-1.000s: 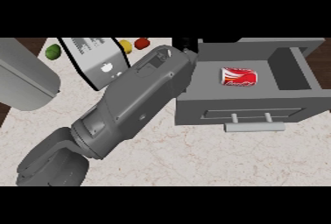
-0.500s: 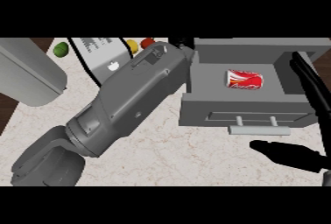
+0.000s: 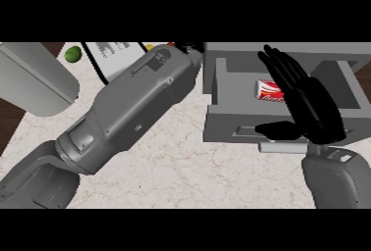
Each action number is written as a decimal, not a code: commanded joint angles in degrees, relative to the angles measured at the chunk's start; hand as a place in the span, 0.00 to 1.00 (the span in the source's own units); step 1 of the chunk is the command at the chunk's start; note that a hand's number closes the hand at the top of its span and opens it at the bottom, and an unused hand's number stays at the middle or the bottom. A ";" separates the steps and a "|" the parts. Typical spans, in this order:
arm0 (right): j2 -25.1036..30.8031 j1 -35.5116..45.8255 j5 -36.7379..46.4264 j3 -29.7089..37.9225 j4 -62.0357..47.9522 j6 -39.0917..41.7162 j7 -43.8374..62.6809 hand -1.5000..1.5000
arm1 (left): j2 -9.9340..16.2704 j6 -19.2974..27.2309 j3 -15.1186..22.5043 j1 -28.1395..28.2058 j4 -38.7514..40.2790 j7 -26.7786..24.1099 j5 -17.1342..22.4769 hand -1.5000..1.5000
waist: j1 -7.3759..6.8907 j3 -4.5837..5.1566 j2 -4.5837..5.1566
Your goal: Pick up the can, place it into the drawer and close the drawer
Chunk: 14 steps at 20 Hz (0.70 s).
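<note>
A red can [image 3: 268,91] lies on its side inside the open grey drawer [image 3: 230,121] at the right. My right hand [image 3: 313,109] hovers open over the drawer with straight fingers pointing away from me, and it covers the can's right part. Its thumb sticks out to the left over the drawer's front wall, just above the pale handle [image 3: 284,147]. My left forearm [image 3: 130,112] runs from the lower left up to the drawer's left rear corner. Only a black scrap of the left hand [image 3: 187,47] shows at the top band, so its fingers are hidden.
A large grey rounded object [image 3: 33,78] stands at the upper left beside the marble counter [image 3: 188,171]. Behind the left forearm there are a green fruit [image 3: 72,53] and a white printed board [image 3: 115,52].
My right hand has come in from the right edge and now lies stretched over the drawer and the can. The left forearm has shifted a little to the left, and the can stays in the drawer.
</note>
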State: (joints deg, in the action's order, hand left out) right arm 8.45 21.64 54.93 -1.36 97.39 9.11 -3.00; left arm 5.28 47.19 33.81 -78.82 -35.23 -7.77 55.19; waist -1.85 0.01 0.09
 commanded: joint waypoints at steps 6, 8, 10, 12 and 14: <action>0.16 8.71 10.62 -1.11 -24.18 -11.88 -2.47 0.00 | 9.27 -3.00 -1.08 4.50 -6.23 3.85 -2.25 0.00 | -0.30 -0.02 0.17; -0.93 9.55 11.97 -0.89 -30.41 -16.41 -3.57 0.00 | 8.79 0.12 -0.21 5.43 -9.11 5.84 -3.18 0.00 | -0.57 -0.05 0.07; -0.68 15.53 11.92 1.13 -36.80 -16.43 -2.89 0.00 | 7.22 2.06 0.13 7.72 -11.68 5.10 -4.21 0.00 | -0.47 -0.04 0.11; -0.49 13.85 13.15 1.84 -41.94 -23.83 -5.92 0.00 | 12.11 0.38 -0.10 6.05 -13.36 8.79 -4.31 0.00 | -0.86 -0.09 0.22; -2.01 16.81 15.78 1.37 -46.65 -25.62 -3.35 0.00 | 13.10 0.83 -0.31 7.90 -15.76 8.95 -5.04 0.00 | -0.89 -0.07 0.18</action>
State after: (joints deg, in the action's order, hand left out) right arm 7.98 35.18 68.32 -0.79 61.21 -10.56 -6.49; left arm 15.68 47.69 33.61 -71.90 -47.54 -1.08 51.17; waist -2.39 0.27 -0.15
